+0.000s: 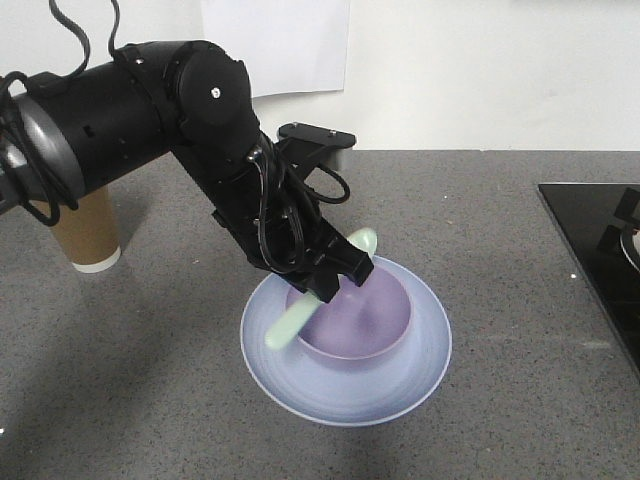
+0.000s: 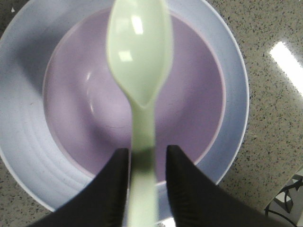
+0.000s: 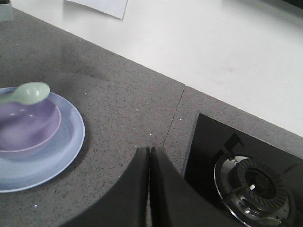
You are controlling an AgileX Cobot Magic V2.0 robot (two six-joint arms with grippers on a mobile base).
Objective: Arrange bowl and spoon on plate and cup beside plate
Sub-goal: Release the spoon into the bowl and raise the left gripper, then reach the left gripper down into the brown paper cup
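Observation:
The lavender bowl (image 1: 365, 315) (image 2: 85, 109) (image 3: 23, 125) sits in the middle of the pale bluish plate (image 1: 400, 385) (image 2: 28, 156) (image 3: 66, 142). The mint spoon (image 1: 362, 240) (image 2: 137, 61) (image 3: 28, 93) stretches over the bowl, slightly blurred, its handle running between the fingers of my left gripper (image 1: 335, 285) (image 2: 147, 156). The jaws stand wider than the handle, with a visible gap on the right side, so the gripper is open. The brown paper cup (image 1: 88, 235) stands upright at the far left, partly behind the left arm. My right gripper (image 3: 149, 150) is shut and empty, right of the plate.
A black gas hob (image 1: 600, 240) (image 3: 246, 175) is set into the grey counter at the right. A white wall runs along the back of the counter.

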